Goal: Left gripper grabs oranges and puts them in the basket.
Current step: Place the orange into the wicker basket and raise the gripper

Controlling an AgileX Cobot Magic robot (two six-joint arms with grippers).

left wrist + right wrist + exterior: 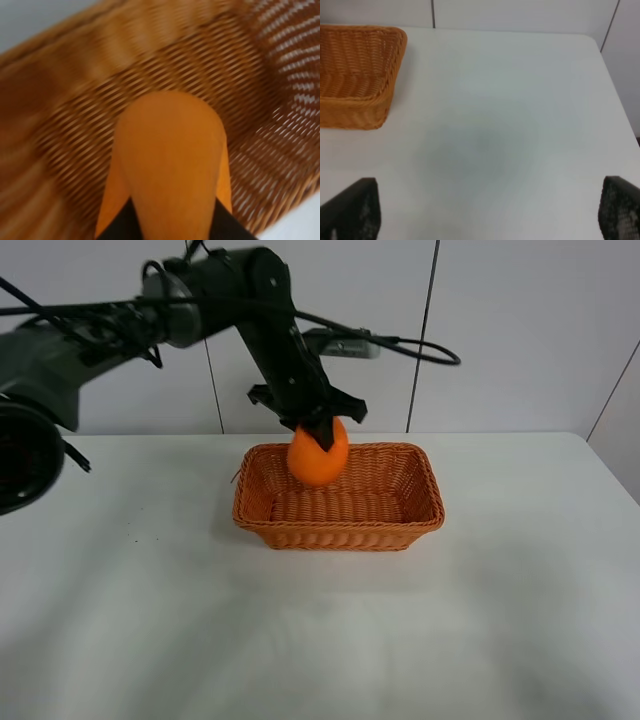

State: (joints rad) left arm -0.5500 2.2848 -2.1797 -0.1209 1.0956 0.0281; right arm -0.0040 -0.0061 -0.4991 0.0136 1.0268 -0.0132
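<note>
I see the left gripper [320, 443] fingers clamped on the orange [312, 466], with the basket [340, 536] floor directly below at 6 o'clock.

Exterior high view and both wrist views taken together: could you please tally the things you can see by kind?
Oranges: 1, the orange
Baskets: 1, the basket
Grippers: 2, the left gripper and the right gripper
Tables: 1, the table
Total: 5
</note>
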